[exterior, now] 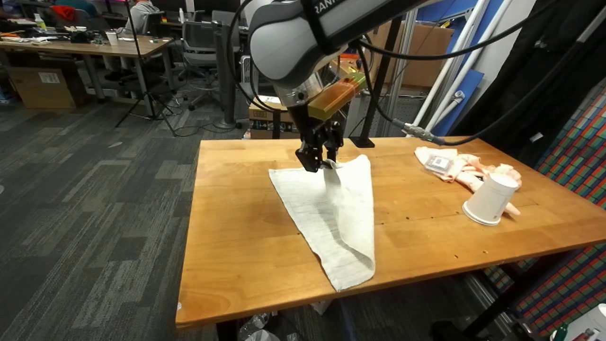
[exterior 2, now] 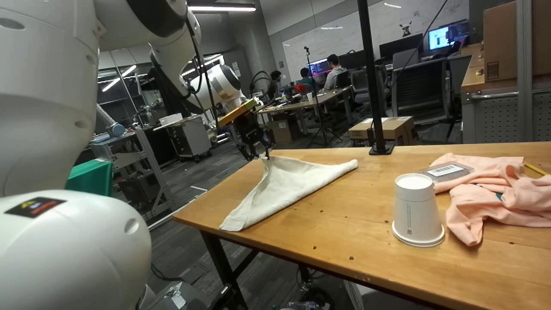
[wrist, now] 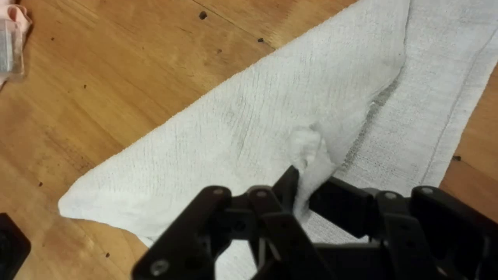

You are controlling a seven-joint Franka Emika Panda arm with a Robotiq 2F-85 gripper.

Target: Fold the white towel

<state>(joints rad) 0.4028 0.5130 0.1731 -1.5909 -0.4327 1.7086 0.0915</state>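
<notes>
Pinching the white towel (wrist: 264, 120), the jaws partly hide it.

The limp white towel (exterior: 349, 213) lies partly folded over itself.

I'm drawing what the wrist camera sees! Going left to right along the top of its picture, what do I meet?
Peach cloth, wooden table, white towel's folded-over layer, white towel's lower layer.

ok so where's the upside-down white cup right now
In both exterior views, the white cup stands on the wooden table toward the picture's right, beside the peach cloth and apart from the white towel.
</notes>
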